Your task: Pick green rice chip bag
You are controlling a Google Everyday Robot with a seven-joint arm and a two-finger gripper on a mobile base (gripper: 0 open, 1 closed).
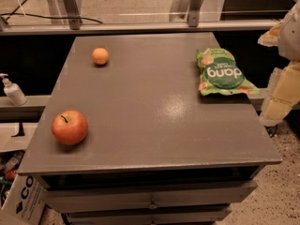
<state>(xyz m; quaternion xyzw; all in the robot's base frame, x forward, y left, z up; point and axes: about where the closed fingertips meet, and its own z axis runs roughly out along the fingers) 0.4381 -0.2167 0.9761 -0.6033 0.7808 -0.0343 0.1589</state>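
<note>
The green rice chip bag (221, 72) lies flat at the right edge of the grey table (154, 125), towards the back. It is light green with a dark-green round panel, white "dang" lettering seen upside down, and orange-tan chip images. Its right corner juts slightly over the table's edge. My gripper (280, 97) hangs at the far right of the view, beyond the table's right edge and to the right of the bag. It is apart from the bag and holds nothing that shows.
A red apple (70, 127) sits near the front left of the table. A small orange (100, 56) sits at the back left. A white pump bottle (13, 91) stands on a ledge to the left. Drawers (150, 198) run below the table's front edge.
</note>
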